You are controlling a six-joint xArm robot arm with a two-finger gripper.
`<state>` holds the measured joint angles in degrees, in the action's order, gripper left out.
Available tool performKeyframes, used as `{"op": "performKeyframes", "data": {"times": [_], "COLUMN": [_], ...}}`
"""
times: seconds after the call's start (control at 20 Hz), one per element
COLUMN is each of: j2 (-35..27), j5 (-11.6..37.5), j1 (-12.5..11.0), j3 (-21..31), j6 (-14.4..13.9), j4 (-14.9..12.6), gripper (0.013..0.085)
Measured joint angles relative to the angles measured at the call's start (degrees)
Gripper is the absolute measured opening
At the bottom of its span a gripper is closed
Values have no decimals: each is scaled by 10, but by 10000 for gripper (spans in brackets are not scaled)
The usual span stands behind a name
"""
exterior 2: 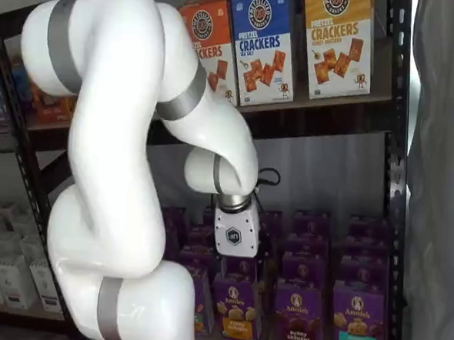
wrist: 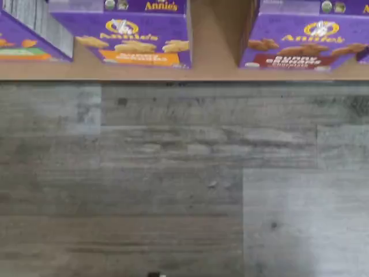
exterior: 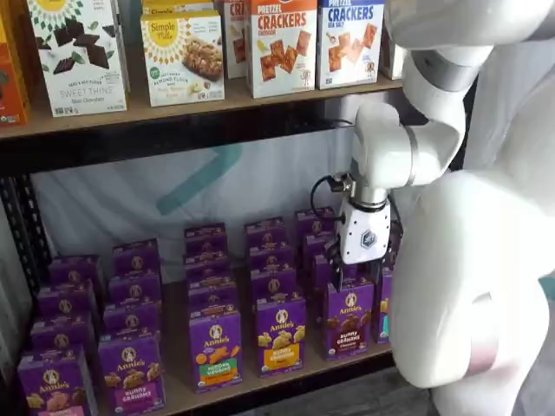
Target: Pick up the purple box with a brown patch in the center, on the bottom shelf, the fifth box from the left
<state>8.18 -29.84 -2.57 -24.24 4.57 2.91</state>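
Your gripper (exterior: 357, 270) hung fingers-down over the front of the bottom shelf (exterior: 286, 371), its white body plain in both shelf views. The black fingers were mostly lost against the cartons behind them, so the pictures alone did not show a gap; the jaws stood as wide as they go, and nothing was held between them.

The purple box (exterior: 349, 317), the Bunny Grahams carton with dark brown cookies across its middle, stood upright in the front row, just below the gripper at about six o'clock from it. At its nine o'clock stood a purple carton with a yellow strip (exterior: 280, 334), and beyond that one with orange cookies (exterior: 216, 348).

In the wrist view, you had the purple box's front face (wrist: 304, 46) showing near the shelf's front edge (wrist: 173, 72), apart from the yellow-strip carton (wrist: 132, 37), with grey plank flooring (wrist: 173, 184) filling the remainder.
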Motion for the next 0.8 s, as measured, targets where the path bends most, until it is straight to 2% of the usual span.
{"op": "performKeyframes", "data": {"times": [0.2,0.35,0.5,0.7,0.8], "j2": [-61,-107,-151,-207,-232], "j5": [66,107,143,182,197], "j1": [-1,-5,-8,-18,-22], "j3": [-13,-28,-44,-69,-82], "j6": [-18,-51,-51,-70,-68], "j4": [-23,-62,-66,-95,-97], "gripper": [850,850,850,850,850]}}
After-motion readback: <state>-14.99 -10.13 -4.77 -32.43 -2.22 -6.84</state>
